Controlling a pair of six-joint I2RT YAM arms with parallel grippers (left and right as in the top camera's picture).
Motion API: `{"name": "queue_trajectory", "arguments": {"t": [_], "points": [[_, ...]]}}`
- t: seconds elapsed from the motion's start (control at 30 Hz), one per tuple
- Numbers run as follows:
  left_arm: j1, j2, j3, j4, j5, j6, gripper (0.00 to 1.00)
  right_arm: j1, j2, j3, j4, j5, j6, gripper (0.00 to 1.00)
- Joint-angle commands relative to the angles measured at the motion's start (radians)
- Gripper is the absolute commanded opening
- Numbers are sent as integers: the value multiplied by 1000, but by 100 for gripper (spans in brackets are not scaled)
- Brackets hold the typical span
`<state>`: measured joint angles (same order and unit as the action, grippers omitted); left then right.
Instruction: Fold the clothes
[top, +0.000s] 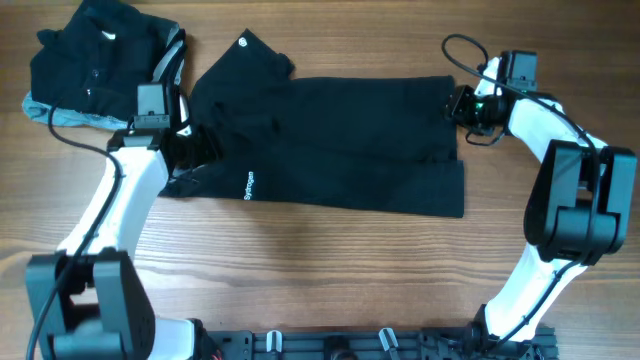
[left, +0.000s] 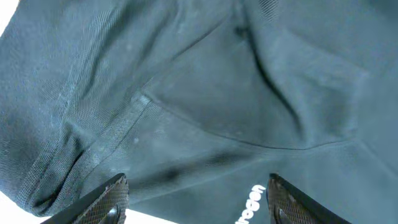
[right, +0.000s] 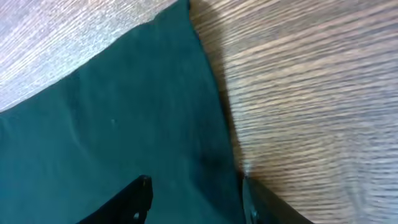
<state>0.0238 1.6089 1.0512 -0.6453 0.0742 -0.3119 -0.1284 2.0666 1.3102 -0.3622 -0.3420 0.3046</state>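
Black shirt (top: 330, 140) lies spread across the table (top: 300, 260), with a folded stack (top: 95, 65) beside it at the far left. The left gripper (top: 185, 150) reaches forward onto the shirt's collar end, jaws apart over the cloth. The right gripper (top: 462, 105) bends inward to the opposite corner, jaws apart astride the shirt's edge.

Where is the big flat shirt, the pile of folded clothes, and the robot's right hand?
shirt (top: 340, 140): overhead view, middle of its body.
pile of folded clothes (top: 90, 55): overhead view, on the top black shirt.
right gripper (right: 194, 196): right wrist view, midway between its fingertips.
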Motion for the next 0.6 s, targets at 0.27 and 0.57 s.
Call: {"name": "queue_trajectory", "arguments": {"t": [0.27,0.57], "points": [[5,43,-4,1,-23,19,68,-7,92,5,285,66,186,6],[11,43,-4,-18,-31,20,76,-101,-168,5,-176,-108,10,72]]}}
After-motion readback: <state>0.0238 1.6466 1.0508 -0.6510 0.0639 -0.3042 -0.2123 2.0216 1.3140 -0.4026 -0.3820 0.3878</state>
